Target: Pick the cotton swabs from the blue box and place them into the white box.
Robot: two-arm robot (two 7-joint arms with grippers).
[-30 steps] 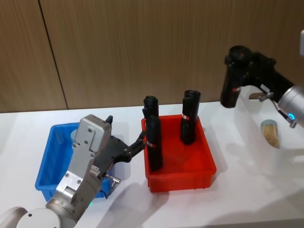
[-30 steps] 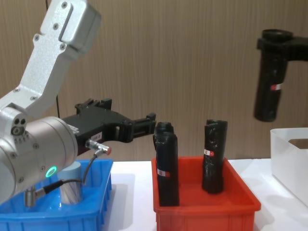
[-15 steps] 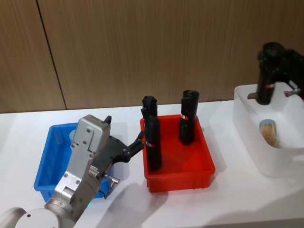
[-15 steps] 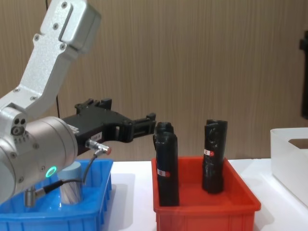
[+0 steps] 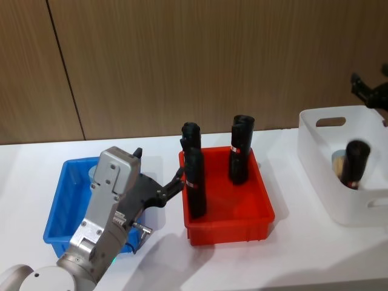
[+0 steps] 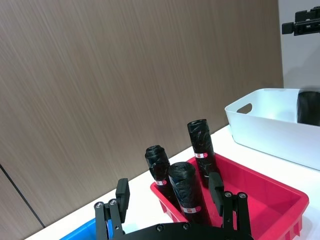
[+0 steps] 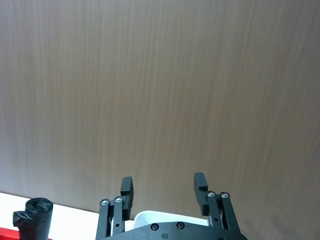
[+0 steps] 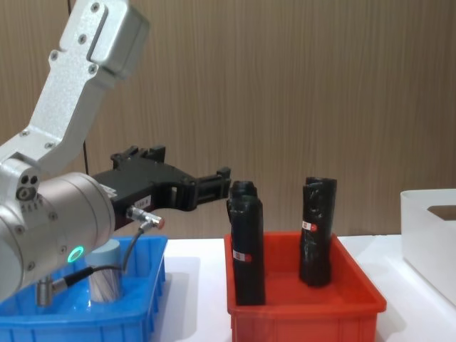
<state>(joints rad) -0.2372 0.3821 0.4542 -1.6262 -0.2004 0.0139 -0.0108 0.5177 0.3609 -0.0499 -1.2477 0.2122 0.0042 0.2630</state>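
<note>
pale-lidded cotton swabs [image 8: 105, 274] jar upright in blue box [image 5: 60, 212]; both left gripper [image 6: 172, 206] and right gripper [image 7: 164, 194] spread, empty.

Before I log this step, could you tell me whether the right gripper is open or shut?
Open: the right gripper shows parted fingers with bare wall between them, above the white box.

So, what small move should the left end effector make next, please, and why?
Probably draw the left end effector back and down toward the cotton swabs: it hangs open above the rim of the blue box, and they stand inside it.
</note>
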